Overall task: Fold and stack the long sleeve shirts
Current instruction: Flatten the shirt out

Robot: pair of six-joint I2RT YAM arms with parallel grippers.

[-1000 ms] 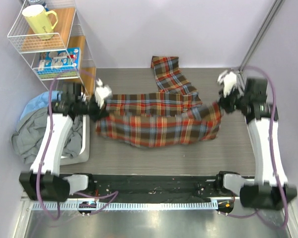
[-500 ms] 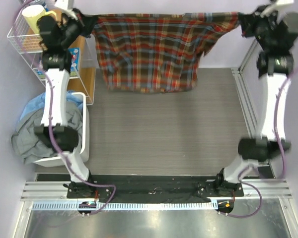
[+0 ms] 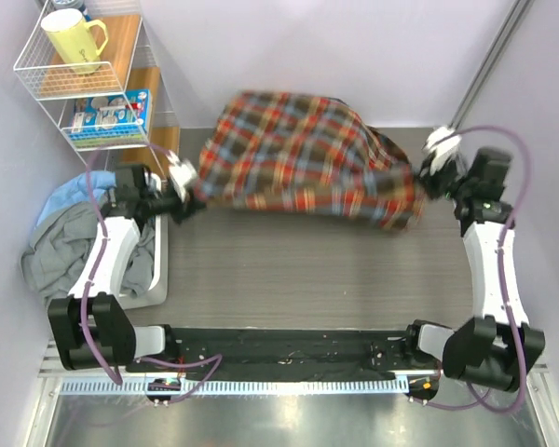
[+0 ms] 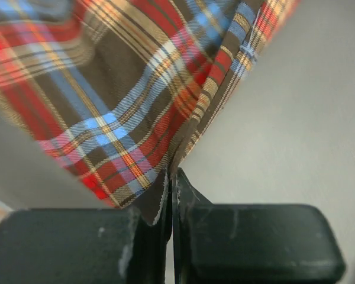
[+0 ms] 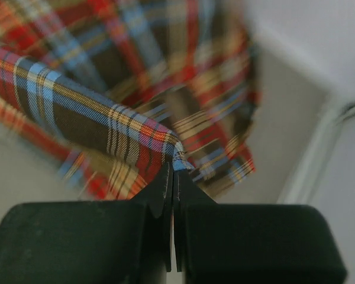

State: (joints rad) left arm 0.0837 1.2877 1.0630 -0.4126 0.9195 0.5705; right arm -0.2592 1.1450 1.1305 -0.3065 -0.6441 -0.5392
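Note:
The plaid long sleeve shirt (image 3: 298, 154) in red, dark brown and yellow billows over the far half of the table, stretched between both arms. My left gripper (image 3: 192, 186) is shut on its left edge; the left wrist view shows the cloth (image 4: 136, 112) pinched between the closed jaws. My right gripper (image 3: 425, 177) is shut on its right edge; the right wrist view shows a fold of the shirt (image 5: 106, 118) clamped at the fingertips. The shirt's lower edge hangs near the table surface.
A white wire shelf (image 3: 88, 84) with a yellow mug (image 3: 73, 39) and a box stands at the far left. A bin (image 3: 154, 275) holding grey and blue clothes (image 3: 65, 247) sits left of the table. A metal post (image 3: 484, 65) rises at the far right.
Both arms dropped from a high lift, where the shirt hung spread out, back down to well above the table. The shirt now billows low over the far half of the table.

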